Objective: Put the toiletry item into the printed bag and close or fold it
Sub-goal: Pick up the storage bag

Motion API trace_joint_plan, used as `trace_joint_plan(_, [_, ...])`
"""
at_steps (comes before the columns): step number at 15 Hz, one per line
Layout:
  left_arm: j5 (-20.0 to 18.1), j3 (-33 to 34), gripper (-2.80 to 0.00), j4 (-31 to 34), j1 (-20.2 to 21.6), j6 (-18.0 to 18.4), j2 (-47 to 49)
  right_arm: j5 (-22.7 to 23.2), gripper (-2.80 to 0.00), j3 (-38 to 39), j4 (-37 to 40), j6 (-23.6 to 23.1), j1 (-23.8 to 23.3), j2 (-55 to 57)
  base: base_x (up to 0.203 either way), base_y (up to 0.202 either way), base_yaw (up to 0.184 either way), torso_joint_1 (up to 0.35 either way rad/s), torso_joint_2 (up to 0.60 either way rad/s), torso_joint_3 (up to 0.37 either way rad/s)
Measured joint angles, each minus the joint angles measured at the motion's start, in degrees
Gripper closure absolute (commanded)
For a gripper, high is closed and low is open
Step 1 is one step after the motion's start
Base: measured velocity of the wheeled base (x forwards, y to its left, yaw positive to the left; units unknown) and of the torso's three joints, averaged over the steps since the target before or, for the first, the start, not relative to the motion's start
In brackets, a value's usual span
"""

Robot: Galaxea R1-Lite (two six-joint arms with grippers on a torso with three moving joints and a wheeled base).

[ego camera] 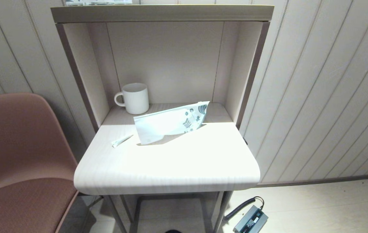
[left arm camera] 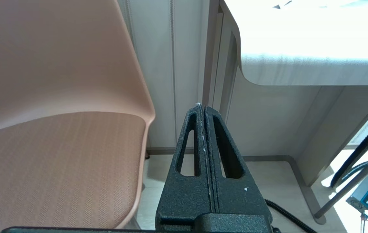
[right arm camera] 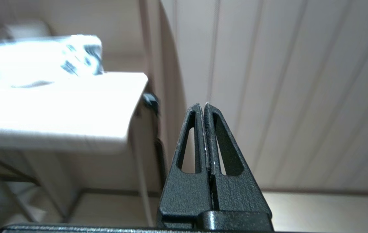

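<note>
Task status: nothing begun. Tube (ego camera: 122, 140) lies loose on the surface (ego camera: 184, 161), just beside the printed bag (ego camera: 171, 122), unfilled and unfolded. Left hand (left arm camera: 202, 108) is parked low, right hand (right arm camera: 203, 106) is moving; both are pressed closed, empty.

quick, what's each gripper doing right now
Left gripper: shut, holding nothing, low beside the chair.
Right gripper: shut, holding nothing, below and off the table.

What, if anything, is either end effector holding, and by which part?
Nothing. The left end effector and right end effector are both shut on nothing, below desk height; the toiletry item and printed bag lie untouched.
</note>
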Motion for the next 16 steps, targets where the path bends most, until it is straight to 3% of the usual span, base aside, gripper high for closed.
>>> trace_joint_plan(6, [0.0,0.0,0.00,0.0,0.0,-0.1,0.0,0.0,0.00,-20.4,0.1,8.7,10.7,24.2,0.000,0.000,0.000,0.000,0.00,0.000])
trace_joint_plan(12, [0.0,0.0,0.00,0.0,0.0,-0.1,0.0,0.1,0.00,-28.8,2.5,13.6,24.5,47.0,0.000,0.000,0.000,0.000,0.00,0.000])
trace_joint_plan(15, [0.0,0.0,0.00,0.0,0.0,-0.1,0.0,0.2,0.00,-29.8,2.7,14.0,28.3,55.5,0.000,0.000,0.000,0.000,0.00,0.000])
trace_joint_plan(16, [0.0,0.0,0.00,0.0,0.0,-0.1,0.0,0.2,-2.80,-30.3,2.6,14.0,29.0,58.3,0.000,0.000,0.000,0.000,0.00,0.000])
